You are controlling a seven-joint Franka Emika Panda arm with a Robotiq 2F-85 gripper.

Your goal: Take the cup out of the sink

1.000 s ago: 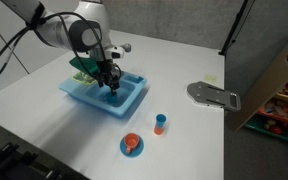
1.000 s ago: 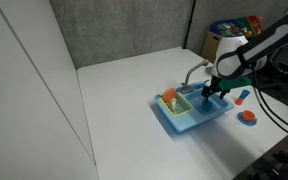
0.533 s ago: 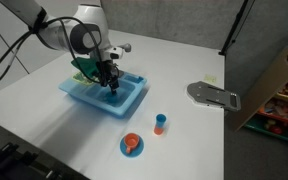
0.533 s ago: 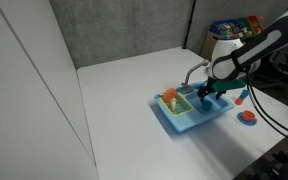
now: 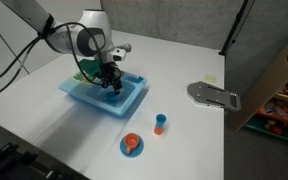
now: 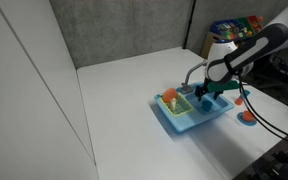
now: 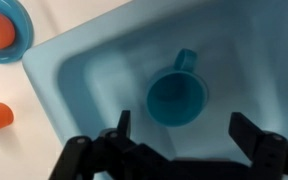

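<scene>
Cup: the small blue cup [image 7: 176, 98] is seen upright on the basin floor of the toy sink [image 7: 74, 75], handle at 1 o'clock.
Gripper: the gripper [image 7: 184, 140] is held spread above the basin, jaws flanking the cup at 8 and 4 o'clock, seemingly so it can be straddled.
Stage: cup not yet gripped.

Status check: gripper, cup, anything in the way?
Gripper open, poised above the cup. Small all-blue plastic cup upright in the light blue plastic toy sink, not gripped. Nothing blocking it.
</scene>
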